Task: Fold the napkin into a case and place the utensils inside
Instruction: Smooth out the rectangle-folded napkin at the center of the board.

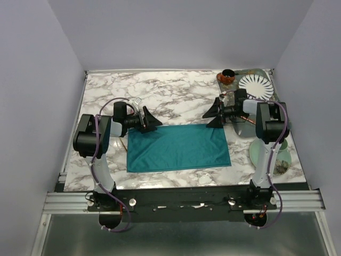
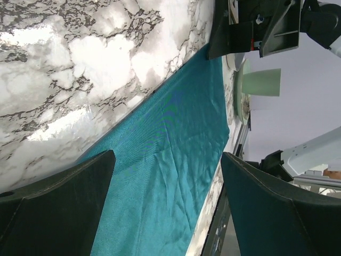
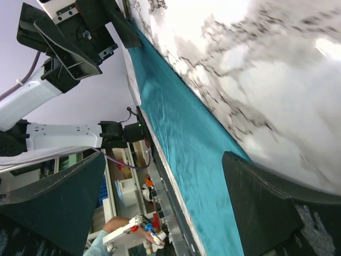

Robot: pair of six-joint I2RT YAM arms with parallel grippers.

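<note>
From above, we've got the napkin (image 1: 178,148) lying flat on the marble table (image 1: 176,90), mid-table just ahead of the two bases. It reads as a wide rectangle, not a narrow strip, so we judge the case is not yet made. Whether a first fold is already in, we cannot tell. The left gripper (image 1: 149,122) hovers at the cloth's far left corner, jaws spread wide and holding nothing. The right gripper (image 1: 214,116) sits at the far right corner, just as wide and just as empty. No metal lies on the cloth. Over by the pale green saucer (image 1: 253,154) things are too small to name, so we can't pick out the utensils.

Over to the left wrist: both dark fingers (image 2: 58,202) stand well apart, teal cloth and bare marble between them, and the napkin's far edge runs diagonally past. No cloth is pinched.

Now the right wrist: same story. Its fingers (image 3: 266,208) are parted, the far edge of the teal cloth runs away between them towards the other arm, and nothing is gripped.

So we call it early going: the folding down to a case and the loading of both utensils remain to be done.
</note>
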